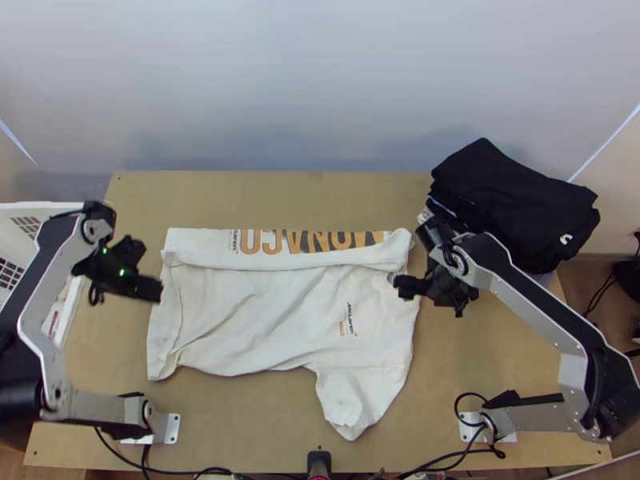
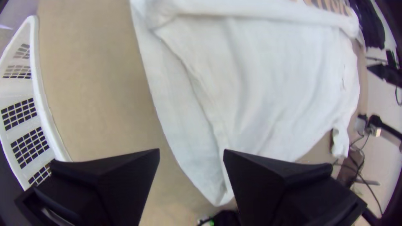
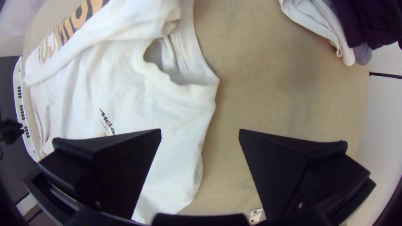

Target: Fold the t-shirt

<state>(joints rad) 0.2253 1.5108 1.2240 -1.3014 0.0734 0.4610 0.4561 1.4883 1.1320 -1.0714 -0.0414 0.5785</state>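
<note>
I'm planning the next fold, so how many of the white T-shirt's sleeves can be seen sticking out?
1: the sleeve jutting toward the near edge of the table. The other may be hidden in the folded strip along the shirt's far side.

You see matt, softly wrinkled white cloth in the shirt [image 1: 264,312]. Your desk [image 1: 240,424] is smooth, pale wood; the basket [image 2: 44,109], smooth white plastic.

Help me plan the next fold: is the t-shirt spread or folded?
Partly folded: the t-shirt has its far side turned over in a strip, while its near sleeve lies spread.
</note>
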